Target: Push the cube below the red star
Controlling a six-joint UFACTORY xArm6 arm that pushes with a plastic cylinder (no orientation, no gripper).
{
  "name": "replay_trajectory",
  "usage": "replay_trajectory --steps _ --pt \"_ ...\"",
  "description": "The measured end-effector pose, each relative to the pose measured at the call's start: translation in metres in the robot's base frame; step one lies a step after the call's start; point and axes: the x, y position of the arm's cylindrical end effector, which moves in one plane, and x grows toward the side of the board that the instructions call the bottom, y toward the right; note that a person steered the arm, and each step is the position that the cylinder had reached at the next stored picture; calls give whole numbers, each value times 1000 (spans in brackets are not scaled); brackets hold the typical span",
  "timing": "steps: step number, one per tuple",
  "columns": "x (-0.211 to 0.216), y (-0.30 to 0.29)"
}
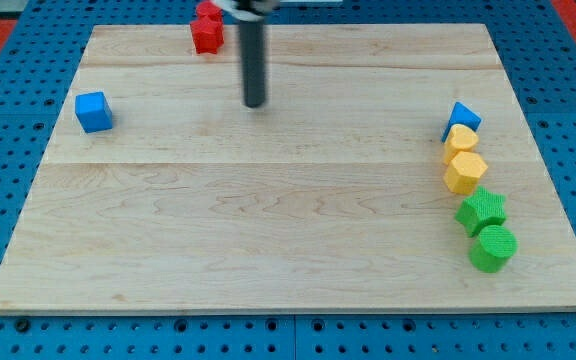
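The blue cube (pixel 94 111) is seen near the bench's (pixel 268 230) left edge, in the far half, with bare wood all round it. It appears set slightly askew to the bench edges; being a cube, no long axis is shown. The red star (pixel 207 27) lies at the far edge, to the cube's right and well apart from it; its shape is only partly made out. My tip (pixel 256 103) is placed right of the cube and nearer than the star, touching neither. No fingers are carried: the arm ends in a plain rod. Along the right edge a blue block (pixel 461 118), two yellow blocks (pixel 463 160) and two green blocks (pixel 487 231) are lined up, leaving the middle and near side open.
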Motion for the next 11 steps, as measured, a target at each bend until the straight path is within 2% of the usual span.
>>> replay_trajectory --steps 1,2,3,5,6,8,9,11 --pt "-31 -94" --pt "-32 -220" --pt "-25 -224" --pt "52 -221" --pt "65 -195" --pt "26 -143" --pt "26 -99" --pt "7 -62"
